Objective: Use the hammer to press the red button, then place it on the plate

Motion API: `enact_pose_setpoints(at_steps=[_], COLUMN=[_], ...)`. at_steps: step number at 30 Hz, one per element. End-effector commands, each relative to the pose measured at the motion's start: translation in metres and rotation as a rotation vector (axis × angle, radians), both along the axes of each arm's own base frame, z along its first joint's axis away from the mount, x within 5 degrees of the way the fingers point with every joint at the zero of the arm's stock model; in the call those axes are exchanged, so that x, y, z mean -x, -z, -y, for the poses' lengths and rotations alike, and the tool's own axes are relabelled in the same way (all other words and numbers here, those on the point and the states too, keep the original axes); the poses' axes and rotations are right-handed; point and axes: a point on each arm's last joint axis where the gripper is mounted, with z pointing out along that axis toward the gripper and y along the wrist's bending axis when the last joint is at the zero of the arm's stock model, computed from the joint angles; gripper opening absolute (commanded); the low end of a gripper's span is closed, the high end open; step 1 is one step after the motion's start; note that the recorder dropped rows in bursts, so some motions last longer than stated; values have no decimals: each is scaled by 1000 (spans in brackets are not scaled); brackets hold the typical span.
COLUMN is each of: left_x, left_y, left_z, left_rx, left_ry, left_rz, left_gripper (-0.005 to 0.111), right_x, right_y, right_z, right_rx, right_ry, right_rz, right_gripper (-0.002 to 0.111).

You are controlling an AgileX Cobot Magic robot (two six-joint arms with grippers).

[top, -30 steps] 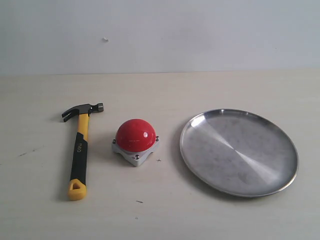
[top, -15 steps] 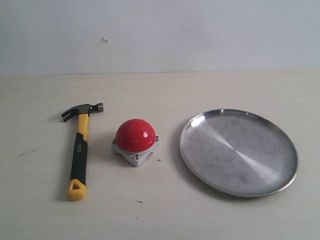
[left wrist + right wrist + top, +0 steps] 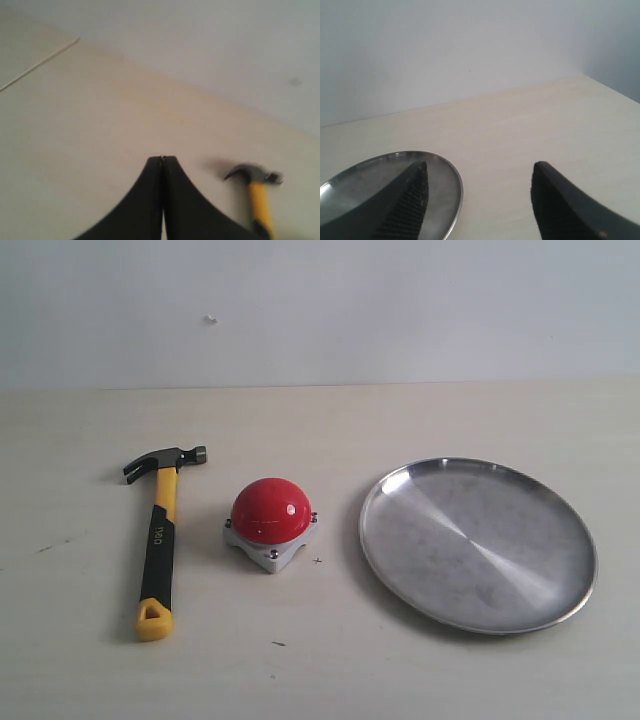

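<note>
The hammer (image 3: 160, 536) lies flat on the table at the left, dark head toward the wall, yellow loop toward the front. Just right of it stands the red button (image 3: 271, 511) on its square grey base. The silver plate (image 3: 478, 544) rests at the right. Neither gripper appears in the exterior view. My left gripper (image 3: 162, 158) is shut with nothing in it, and the hammer (image 3: 257, 191) lies on the table beyond its tip and off to one side. My right gripper (image 3: 480, 170) is open and holds nothing, one finger over the plate (image 3: 451, 192).
The pale wooden table (image 3: 320, 670) ends at a white wall (image 3: 320, 310) behind the objects. Small dark specks mark the tabletop near the button.
</note>
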Motion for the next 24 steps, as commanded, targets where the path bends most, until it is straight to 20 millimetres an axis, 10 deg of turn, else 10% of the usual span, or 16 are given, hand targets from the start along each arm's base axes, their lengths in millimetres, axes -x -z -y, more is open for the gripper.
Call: enact_pose_setpoints(at_steps=[1, 7, 16, 24], left_x=[-42, -98, -166, -210], left_y=[18, 36, 39, 58], left_z=[1, 42, 113, 156], left_rx=[-61, -41, -46, -88], left_ry=[10, 305, 483, 570], left_rz=[-376, -782, -802, -813], left_gripper=[0, 0, 1, 33], right_x=[0, 0, 0, 0], right_y=[1, 1, 1, 1], right_z=[0, 0, 0, 0], right_rx=[-1, -1, -1, -1], right_ry=[5, 5, 5, 5], right_rz=[8, 8, 8, 8], right_gripper=[59, 59, 59, 59])
